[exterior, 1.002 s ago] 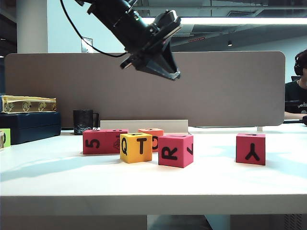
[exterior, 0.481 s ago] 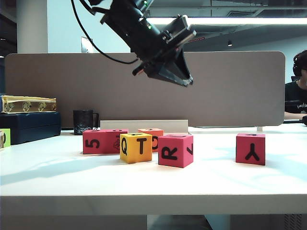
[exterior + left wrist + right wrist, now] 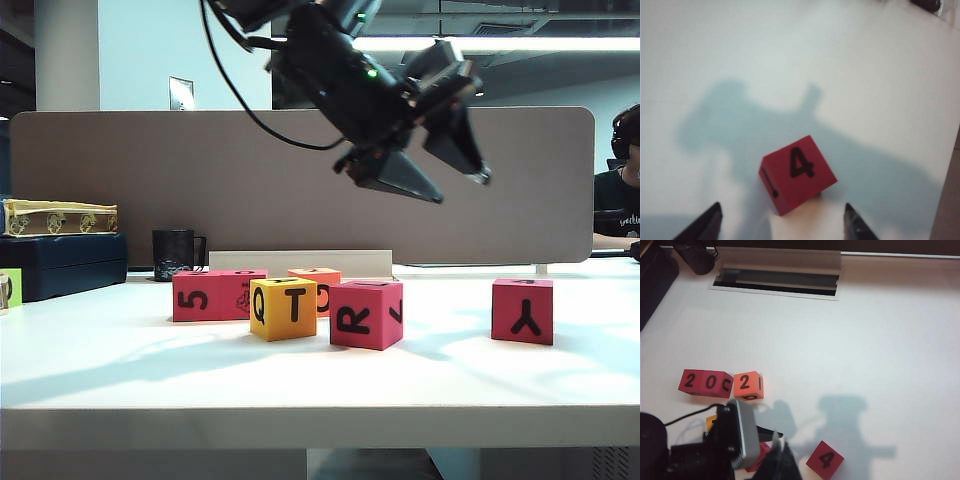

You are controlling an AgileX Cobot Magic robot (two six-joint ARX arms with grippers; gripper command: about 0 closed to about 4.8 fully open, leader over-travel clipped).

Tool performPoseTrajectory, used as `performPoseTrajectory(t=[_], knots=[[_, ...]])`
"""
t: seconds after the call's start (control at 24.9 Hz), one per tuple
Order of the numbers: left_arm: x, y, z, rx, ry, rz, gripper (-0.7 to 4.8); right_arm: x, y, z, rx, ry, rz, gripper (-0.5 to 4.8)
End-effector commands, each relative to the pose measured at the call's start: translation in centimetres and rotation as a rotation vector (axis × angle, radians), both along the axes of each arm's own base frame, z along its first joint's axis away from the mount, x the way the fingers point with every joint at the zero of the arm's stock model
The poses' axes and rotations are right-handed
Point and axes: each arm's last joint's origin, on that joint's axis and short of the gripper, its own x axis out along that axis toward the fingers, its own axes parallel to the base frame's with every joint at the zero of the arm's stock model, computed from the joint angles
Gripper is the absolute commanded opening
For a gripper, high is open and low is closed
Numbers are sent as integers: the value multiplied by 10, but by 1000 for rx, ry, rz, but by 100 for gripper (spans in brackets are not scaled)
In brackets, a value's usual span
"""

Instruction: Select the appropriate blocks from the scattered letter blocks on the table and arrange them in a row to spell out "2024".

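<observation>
1. One block remains apart: the red "4" cube [image 3: 797, 172] sits alone on the table [image 3: 120, 370], right of the others; the left gripper [image 3: 455, 175] hangs above it, fingers spread, empty.
2. Centre the cube between the fingers; descend squarely before closing.
3. The right gripper is clenched.

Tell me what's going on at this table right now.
The robot is lining up number blocks to spell 2024. Three already sit in a row reading 2, 0, 2: two pinkish-red ones and an orange one. The left claw hangs open and empty above the lone pinkish-red "4" block, which rests apart on the white table. The right claw is shut.
</observation>
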Motion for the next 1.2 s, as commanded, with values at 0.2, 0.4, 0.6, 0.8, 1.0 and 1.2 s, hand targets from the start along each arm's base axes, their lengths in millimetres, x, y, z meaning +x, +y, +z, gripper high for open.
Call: performPoseTrajectory(t=[0.2, 0.4, 0.6, 0.8, 1.0, 1.2], knots=[[-15, -33, -29, 57, 29, 92, 439, -3, 0, 3, 13, -15, 17, -1], [-16, -48, -56, 54, 75, 112, 479, -3, 0, 3, 19, -13, 24, -1], [-19, -57, -59, -4, 78, 79, 479, -3, 0, 3, 19, -14, 24, -1], [-25, -65, -60, -7, 56, 83, 479, -3, 0, 3, 19, -14, 24, -1], [-24, -66, -69, 31, 31, 139, 479, -3, 0, 3, 19, -14, 24, -1], [-24, -65, -63, 9, 40, 115, 479, -3, 0, 3, 19, -14, 24, -1]])
